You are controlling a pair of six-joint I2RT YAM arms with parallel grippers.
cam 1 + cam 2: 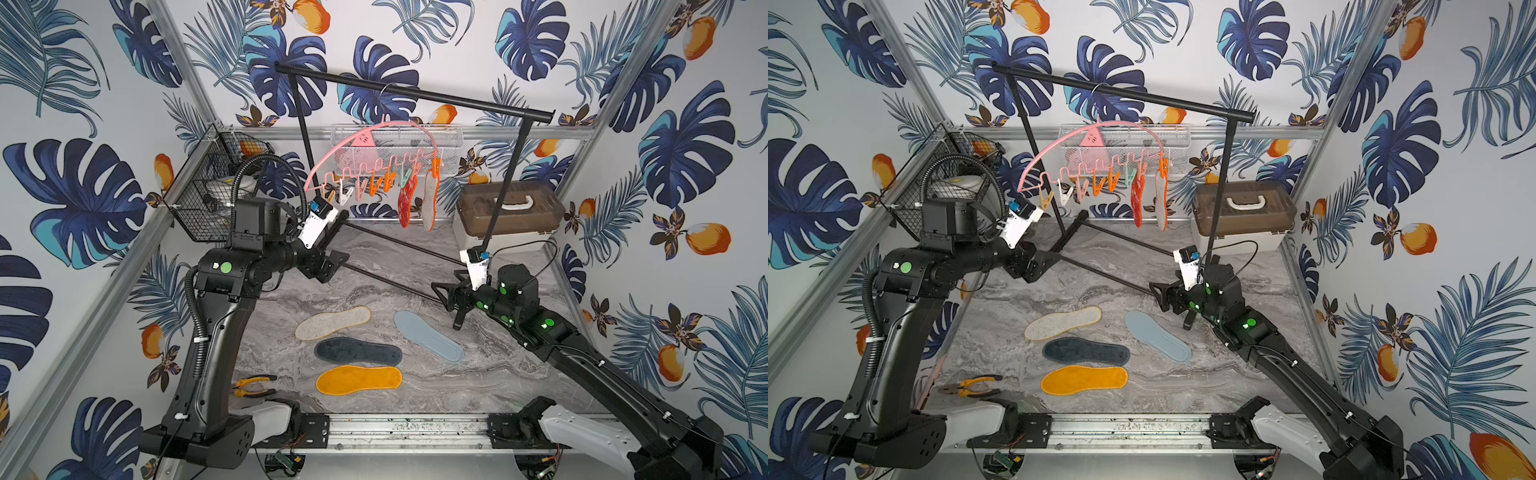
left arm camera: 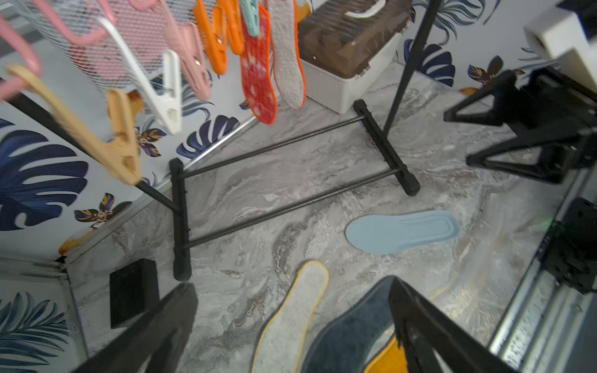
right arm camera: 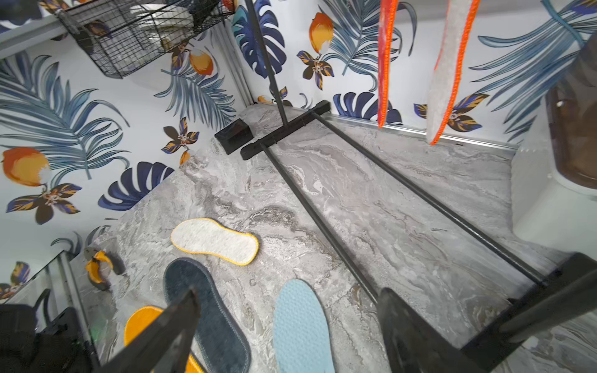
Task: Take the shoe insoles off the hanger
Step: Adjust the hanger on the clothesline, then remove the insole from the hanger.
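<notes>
Top views both show two orange-edged insoles (image 1: 408, 203) clipped at the right end of the hanger (image 1: 365, 140), upper centre of frame; four more insoles (image 1: 358, 351) lie on the table (image 1: 498, 374) below. Both the left fingers (image 2: 155, 326) and right fingers (image 3: 161, 332) gape empty. Best pinch one hanging tip, then tug straight down.

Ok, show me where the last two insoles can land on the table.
Bare marble lies between the light blue insole and the right arm, and between the rail's base bars. Crowded: front middle, around the navy insole and orange insole.
</notes>
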